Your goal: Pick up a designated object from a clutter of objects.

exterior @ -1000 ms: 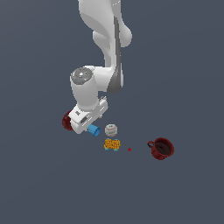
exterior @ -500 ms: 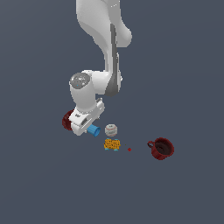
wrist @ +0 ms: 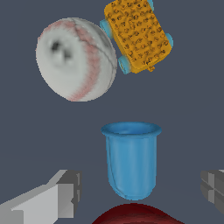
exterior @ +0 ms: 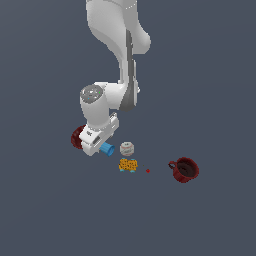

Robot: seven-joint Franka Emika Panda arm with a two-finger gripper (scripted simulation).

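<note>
The end effector (wrist: 138,192) is open. One finger (wrist: 52,199) is on each side of the blue cup (wrist: 130,159), and neither one touches it. It holds nothing.

The blue cup lies on its side between the two fingers. Its open mouth points away from the wrist, toward the white ball (wrist: 75,59). In the exterior view the cup (exterior: 107,149) pokes out from under the end effector (exterior: 95,145), with the red bowl (exterior: 77,137) just beside it on that view's left.

Here is what could go wrong. The cup is round and smooth, and it lies on its side. If the fingers close a little off the middle, I think it could roll or squirt out. The red bowl (wrist: 131,214) sits very close behind the cup, so a finger that drops too low could bump it. A pushed cup might knock into the white ball or the orange lump (wrist: 139,35) farther out.

The red mug (exterior: 185,170) is well apart, on the exterior view's right, so it looks safe. A tiny red dot (exterior: 148,171) lies between it and the orange lump.

The desk (exterior: 210,220) is flat, plain, dark grey-blue. No walls or edges show, and nothing else of the room can be seen.
</note>
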